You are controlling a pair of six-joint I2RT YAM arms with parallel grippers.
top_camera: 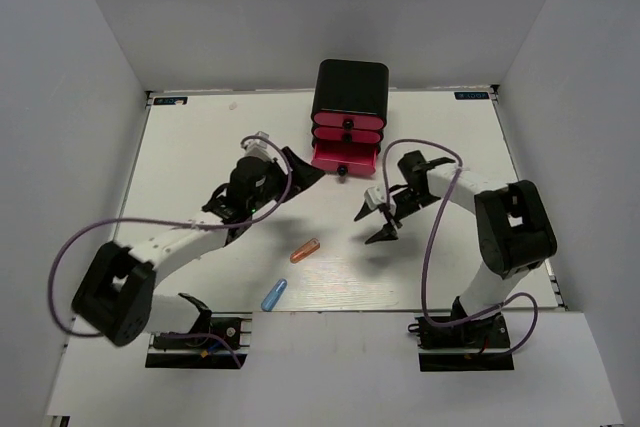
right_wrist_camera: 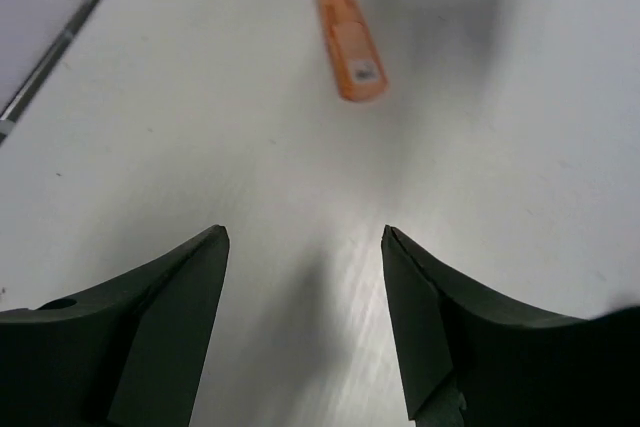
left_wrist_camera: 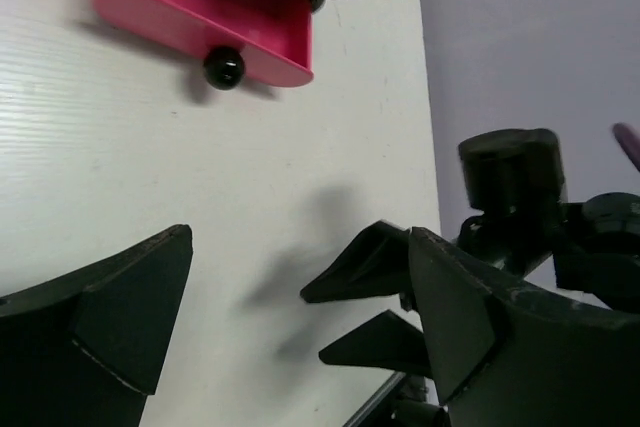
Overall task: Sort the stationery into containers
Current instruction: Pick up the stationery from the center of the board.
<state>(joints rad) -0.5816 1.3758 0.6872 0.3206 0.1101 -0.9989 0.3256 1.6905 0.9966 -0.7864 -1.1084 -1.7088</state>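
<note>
Now both claws hang released and empty, with two capsules out on the worktop (top_camera: 190, 147).
Closest to the near edge lies the blue capsule (top_camera: 274, 294); just beyond, toward the middle, the orange capsule (top_camera: 304, 250). The right gripper (top_camera: 376, 224) hovers near it, jaws apart: I would square them across the capsule's short width, lower almost to the surface, then close gently so it cannot roll. Farther back the left gripper (top_camera: 298, 171), spread wide and holding nothing, hangs beside the pulled-out bottom drawer (top_camera: 345, 159) of the black cabinet (top_camera: 350, 90) at the far edge. Pale ribbed surface, plain grey walls (top_camera: 300, 7) around.
</note>
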